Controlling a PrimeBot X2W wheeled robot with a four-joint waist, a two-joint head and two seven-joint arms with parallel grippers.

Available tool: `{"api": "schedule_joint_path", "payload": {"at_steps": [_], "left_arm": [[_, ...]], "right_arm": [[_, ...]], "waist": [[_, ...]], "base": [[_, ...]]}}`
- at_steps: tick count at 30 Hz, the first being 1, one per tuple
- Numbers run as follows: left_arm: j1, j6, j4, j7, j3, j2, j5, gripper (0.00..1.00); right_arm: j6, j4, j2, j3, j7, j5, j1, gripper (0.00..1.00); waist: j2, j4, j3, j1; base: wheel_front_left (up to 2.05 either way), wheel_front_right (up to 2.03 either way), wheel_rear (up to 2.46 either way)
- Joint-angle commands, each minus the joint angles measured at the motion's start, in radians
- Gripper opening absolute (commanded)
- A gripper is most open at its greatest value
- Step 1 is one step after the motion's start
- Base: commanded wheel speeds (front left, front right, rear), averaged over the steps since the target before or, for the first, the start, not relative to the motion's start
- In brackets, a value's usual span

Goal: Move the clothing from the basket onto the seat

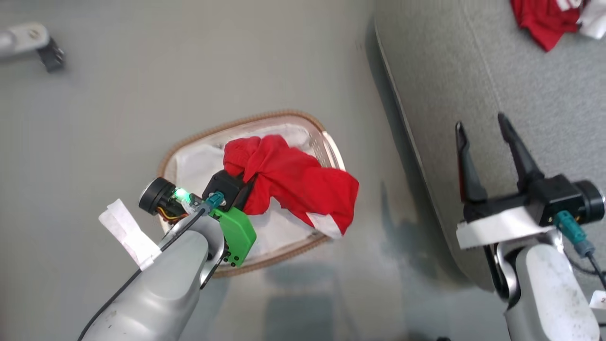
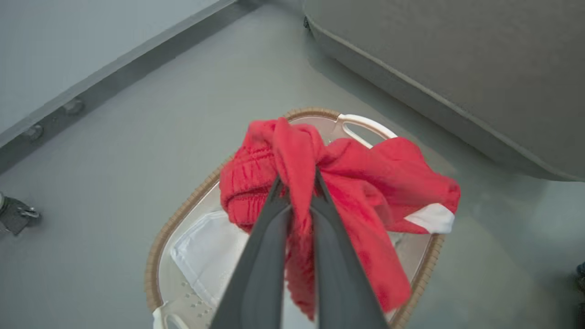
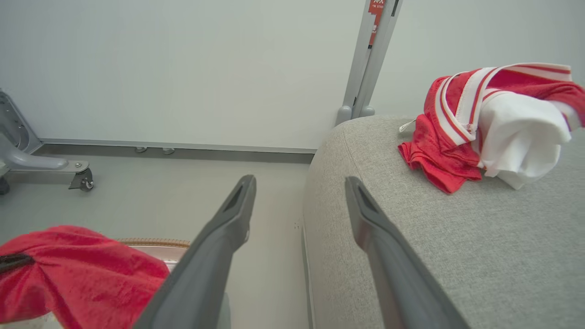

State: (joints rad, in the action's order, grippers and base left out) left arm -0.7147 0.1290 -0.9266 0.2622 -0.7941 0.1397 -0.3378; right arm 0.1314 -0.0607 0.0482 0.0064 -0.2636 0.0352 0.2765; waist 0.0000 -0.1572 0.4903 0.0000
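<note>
Red garment pinched in left end effector, plainest from wrist.

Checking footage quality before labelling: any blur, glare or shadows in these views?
Head view: slightly soft, floor glossy below the basket, shadow beside the seat. Left wrist view: fingers blurry, red garment sharper. Right wrist view: even light, jersey crisp.

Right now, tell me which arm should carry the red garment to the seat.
Left. The left gripper is shut on the red garment over the basket, so it likely need only lift and carry it to the seat. The right gripper is open and empty by the seat's edge.
</note>
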Motion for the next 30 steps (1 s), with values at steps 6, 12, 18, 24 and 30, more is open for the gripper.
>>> {"api": "schedule_joint_path", "payload": {"at_steps": [6,12,18,24,30], "left_arm": [[-0.037,0.003,0.121,-0.02,-0.066,0.054,-0.053,0.0],[-0.088,0.003,0.245,-0.087,-0.11,0.094,-0.089,0.0],[-0.161,0.002,0.353,-0.167,-0.116,0.138,-0.112,0.0],[-0.224,-0.009,0.434,-0.226,-0.091,0.157,-0.127,0.0],[-0.241,-0.024,0.498,-0.28,-0.088,0.148,-0.145,0.0]], "right_arm": [[-0.001,-0.073,0.004,0.001,-0.002,-0.005,-0.089,1.0],[-0.001,-0.114,0.004,0.014,-0.002,-0.009,-0.118,1.0],[-0.001,-0.147,0.004,0.072,-0.002,0.014,-0.08,1.0],[-0.001,-0.174,0.004,0.188,-0.002,0.066,-0.009,1.0],[-0.001,-0.193,0.004,0.332,-0.002,0.116,0.075,1.0]], "waist": [[0.0,0.094,-0.327,0.0],[0.0,0.101,-0.436,0.0],[0.0,0.098,-0.488,0.0],[0.0,0.094,-0.505,0.0],[0.0,0.102,-0.519,0.0]], "base": [[0.0,0.0,0.0],[0.0,0.0,0.0],[0.0,0.0,0.0],[0.0,0.0,0.0],[0.0,0.0,0.0]]}}
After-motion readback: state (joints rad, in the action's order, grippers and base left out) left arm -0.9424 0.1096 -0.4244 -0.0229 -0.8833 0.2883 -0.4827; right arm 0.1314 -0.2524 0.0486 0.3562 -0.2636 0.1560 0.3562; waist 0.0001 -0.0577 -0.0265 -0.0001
